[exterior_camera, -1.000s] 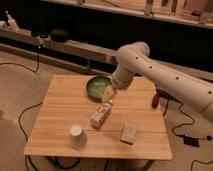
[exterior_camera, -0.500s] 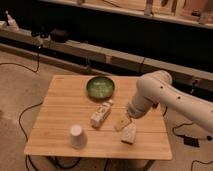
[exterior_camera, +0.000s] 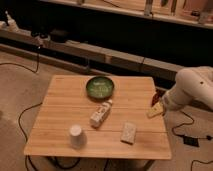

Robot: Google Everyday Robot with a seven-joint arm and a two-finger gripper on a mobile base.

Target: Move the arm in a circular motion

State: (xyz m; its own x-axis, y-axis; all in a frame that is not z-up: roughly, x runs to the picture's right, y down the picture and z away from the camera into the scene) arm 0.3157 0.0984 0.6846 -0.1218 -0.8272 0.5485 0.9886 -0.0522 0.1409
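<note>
My tool [exterior_camera: 155,111] hangs just past the right edge of the surface [exterior_camera: 65,102]; how its grip stands I cannot tell. Behind it, the arm [exterior_camera: 192,90] bends in from the right. A second ago the tip was by the green bowl [exterior_camera: 100,87], then over the sponge [exterior_camera: 130,132]. That sweep looks like part of the circle, still incomplete.
</note>
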